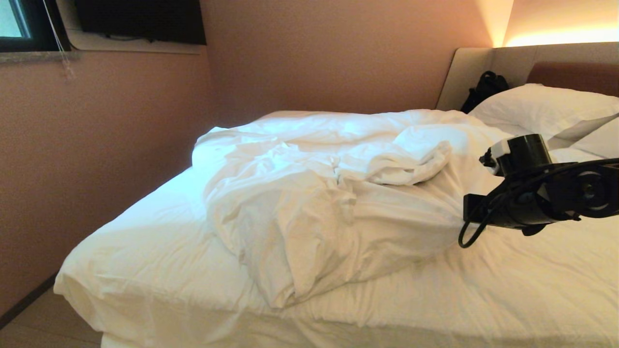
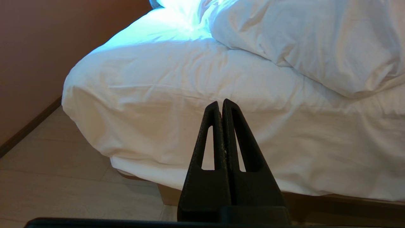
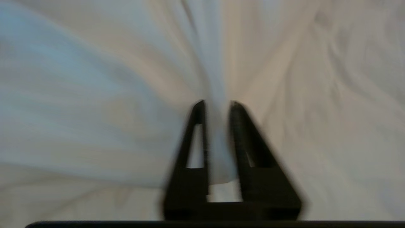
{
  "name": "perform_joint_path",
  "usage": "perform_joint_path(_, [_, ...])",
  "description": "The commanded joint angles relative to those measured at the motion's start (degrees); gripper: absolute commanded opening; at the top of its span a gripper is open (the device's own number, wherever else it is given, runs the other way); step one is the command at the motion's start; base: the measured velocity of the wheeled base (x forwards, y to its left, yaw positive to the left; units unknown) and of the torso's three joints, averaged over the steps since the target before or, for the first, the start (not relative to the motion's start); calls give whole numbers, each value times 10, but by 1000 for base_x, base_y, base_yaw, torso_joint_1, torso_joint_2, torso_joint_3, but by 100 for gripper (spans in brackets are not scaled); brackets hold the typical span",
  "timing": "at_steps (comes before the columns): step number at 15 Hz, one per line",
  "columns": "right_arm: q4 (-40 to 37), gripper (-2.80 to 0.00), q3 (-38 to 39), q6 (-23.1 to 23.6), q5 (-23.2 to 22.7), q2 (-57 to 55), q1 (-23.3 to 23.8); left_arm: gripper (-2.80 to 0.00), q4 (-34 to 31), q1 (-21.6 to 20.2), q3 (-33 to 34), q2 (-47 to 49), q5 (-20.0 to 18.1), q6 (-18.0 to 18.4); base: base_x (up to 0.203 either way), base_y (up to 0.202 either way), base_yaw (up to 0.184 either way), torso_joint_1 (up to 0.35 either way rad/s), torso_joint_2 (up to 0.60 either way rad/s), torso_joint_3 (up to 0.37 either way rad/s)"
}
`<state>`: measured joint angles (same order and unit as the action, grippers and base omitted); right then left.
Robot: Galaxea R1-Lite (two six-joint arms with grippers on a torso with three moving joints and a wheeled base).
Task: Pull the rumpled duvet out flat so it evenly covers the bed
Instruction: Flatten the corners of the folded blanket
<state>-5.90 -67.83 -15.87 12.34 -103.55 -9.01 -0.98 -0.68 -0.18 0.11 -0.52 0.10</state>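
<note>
The duvet [image 1: 329, 203] lies bunched in a puffy white heap across the middle of the bed [image 1: 145, 270], leaving the white sheet bare at the foot and along the near side. My right arm [image 1: 532, 193] reaches in from the right over the heap's near right flank. In the right wrist view the right gripper [image 3: 217, 104] stands open, fingers a little apart, with a raised fold of the duvet [image 3: 95, 79] between them. The left gripper [image 2: 221, 103] is shut and empty, parked low in front of the bed's side, below the duvet's edge [image 2: 316, 41].
Two plump white pillows [image 1: 541, 108] lean at the padded headboard [image 1: 570, 58], with a black bag [image 1: 486, 87] beside them. A pink wall [image 1: 96, 145] runs close along the bed's far side and foot. Pale floor [image 2: 63, 177] and the tan bed base [image 2: 171, 194] show below the mattress.
</note>
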Motion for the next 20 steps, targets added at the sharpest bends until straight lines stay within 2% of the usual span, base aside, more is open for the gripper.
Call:
perform_joint_path(1, [53, 0, 1, 1, 1, -9, 0, -280, 0, 0, 0, 0, 0, 0, 0, 0, 0, 0, 0, 0])
perform_joint_path(5, [83, 0, -21, 7, 0, 1, -4, -280, 0, 0, 0, 0, 0, 0, 0, 0, 0, 0, 0, 0])
perform_joint_path(6, [81, 0, -47, 9, 0, -2, -7, -280, 0, 0, 0, 0, 0, 0, 0, 0, 0, 0, 0, 0])
perform_joint_path(9, [68, 0, -188, 12, -1, -44, -19, -280, -1, 0, 0, 0, 0, 0, 0, 0, 0, 0, 0, 0])
perform_joint_path(14, [16, 0, -409, 14, -2, -220, -32, -280, 0, 0, 0, 0, 0, 0, 0, 0, 0, 0, 0, 0])
perform_joint_path(16, [9, 0, -431, 24, -3, -265, -34, -280, 0, 0, 0, 0, 0, 0, 0, 0, 0, 0, 0, 0])
perform_joint_path(20, [7, 0, -433, 13, -15, -270, -30, -280, 0, 0, 0, 0, 0, 0, 0, 0, 0, 0, 0, 0])
